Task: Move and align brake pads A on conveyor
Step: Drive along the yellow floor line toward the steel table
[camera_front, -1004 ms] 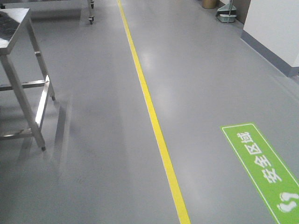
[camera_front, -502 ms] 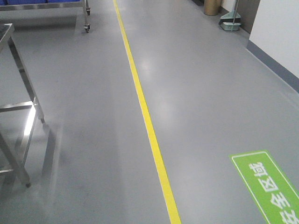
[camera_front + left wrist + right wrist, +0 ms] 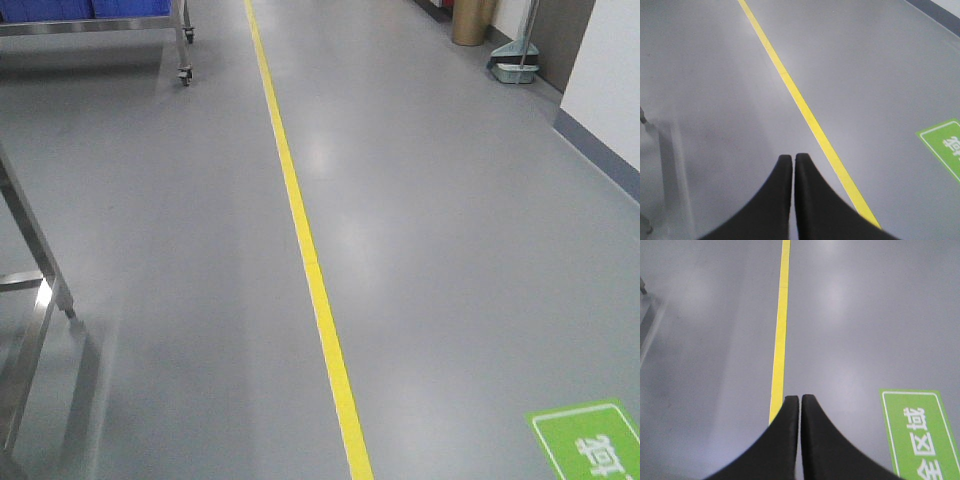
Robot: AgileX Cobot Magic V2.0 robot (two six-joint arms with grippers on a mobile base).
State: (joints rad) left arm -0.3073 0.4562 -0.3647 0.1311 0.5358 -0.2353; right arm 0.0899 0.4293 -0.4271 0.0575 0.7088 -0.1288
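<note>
1. Mostly the front view shows smooth grey floor [image 3: 450, 250], split by a yellow line [image 3: 300, 225] that runs from the top edge down to the bottom edge.
2. Left of the yellow line, at the frame edge, stand the shiny legs of a steel table [image 3: 35, 250], well apart from the line.
3. Further up on the left of the line is a wheeled steel cart [image 3: 183, 40] carrying blue bins [image 3: 120, 8].
4. Right of the yellow line, in the bottom corner, lies a green floor sign [image 3: 590, 440] with white characters.
5. Far to the right of the line near the top stand a brown bin [image 3: 472, 20] and a green dustpan [image 3: 515, 68], beside a white wall with a dark skirting [image 3: 600, 150].
6. The left gripper [image 3: 793, 157] has its 2 black fingers pressed together with nothing between them; its tips hang above the floor just left of the yellow line.
7. The right gripper [image 3: 799, 399] likewise has both fingers together and empty; the line ends in that view at its left finger.
8. Where the brake pads A and the conveyor are cannot be told: all 3 views take in only this floor.
</note>
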